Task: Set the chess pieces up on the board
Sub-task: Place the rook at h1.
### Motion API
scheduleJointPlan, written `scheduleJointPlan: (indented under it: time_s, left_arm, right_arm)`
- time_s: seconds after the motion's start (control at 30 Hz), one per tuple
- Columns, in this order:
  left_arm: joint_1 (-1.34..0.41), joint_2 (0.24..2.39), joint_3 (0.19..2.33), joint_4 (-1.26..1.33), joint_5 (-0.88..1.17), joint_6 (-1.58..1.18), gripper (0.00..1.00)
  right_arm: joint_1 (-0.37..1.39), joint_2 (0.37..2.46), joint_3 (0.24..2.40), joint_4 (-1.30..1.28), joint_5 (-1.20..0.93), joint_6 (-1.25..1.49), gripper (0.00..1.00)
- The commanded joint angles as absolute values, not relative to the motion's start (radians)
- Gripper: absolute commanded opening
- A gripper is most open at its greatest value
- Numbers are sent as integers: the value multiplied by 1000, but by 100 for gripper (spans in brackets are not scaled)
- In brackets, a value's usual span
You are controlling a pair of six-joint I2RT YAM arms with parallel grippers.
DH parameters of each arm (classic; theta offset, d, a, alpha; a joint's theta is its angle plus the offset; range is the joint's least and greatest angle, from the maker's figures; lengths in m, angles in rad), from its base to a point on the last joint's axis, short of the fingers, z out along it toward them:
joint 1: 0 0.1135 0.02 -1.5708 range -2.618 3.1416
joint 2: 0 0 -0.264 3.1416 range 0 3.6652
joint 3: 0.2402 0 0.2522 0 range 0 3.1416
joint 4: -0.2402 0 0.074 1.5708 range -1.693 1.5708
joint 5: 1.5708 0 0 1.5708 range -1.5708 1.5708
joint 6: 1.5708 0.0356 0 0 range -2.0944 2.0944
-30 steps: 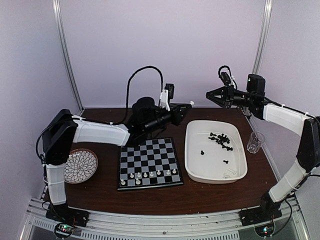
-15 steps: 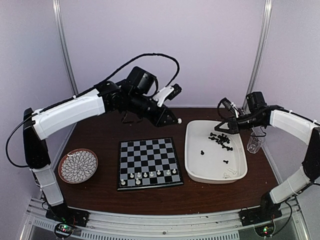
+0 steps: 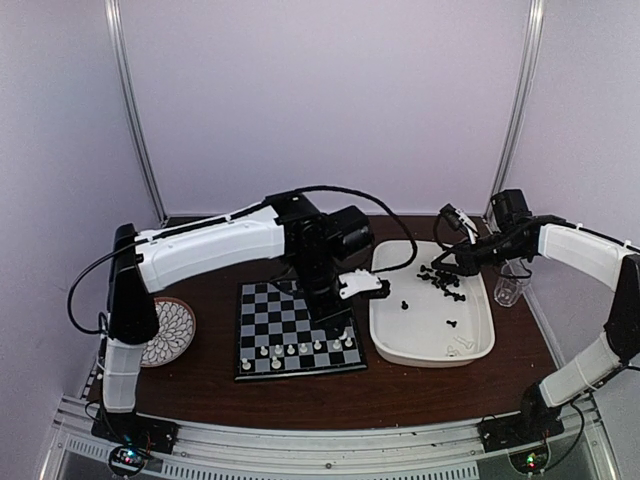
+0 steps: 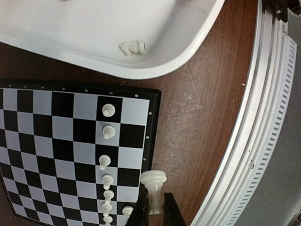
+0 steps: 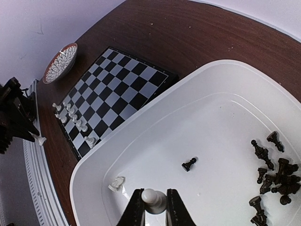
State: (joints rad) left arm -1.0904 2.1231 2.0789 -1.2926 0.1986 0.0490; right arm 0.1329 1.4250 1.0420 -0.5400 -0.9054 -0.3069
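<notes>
The board lies in the middle of the table with a row of white pawns near its front edge. My left gripper hangs by the board's right edge, shut on a white piece; the board's corner lies beside it. My right gripper hovers over the white tray, shut on a white piece. In the tray lie several black pieces, two more apart from them, and a white knight on its side.
A round patterned plate sits left of the board, partly behind the left arm. A clear glass cup stands right of the tray. The metal rail runs along the table's near edge.
The left arm swung from high at the back down to the board's right edge. The right gripper dropped from a raised position to just over the tray, then held still.
</notes>
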Motion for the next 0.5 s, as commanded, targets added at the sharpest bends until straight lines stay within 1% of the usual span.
scheduleJointPlan:
  time_s: [0.0, 0.13, 0.47]
  left_arm:
    - [-1113, 2182, 2151, -1410, 114, 107, 0]
    - [-1123, 2221, 2167, -1449, 77, 119, 0]
    - [-1144, 2274, 2216, -1390, 115, 119, 0]
  right_arm:
    - [130, 1423, 1033, -517, -884, -316, 5]
    - [129, 1423, 1031, -517, -884, -316, 5]
    - [130, 1446, 1034, -518, -889, -313, 5]
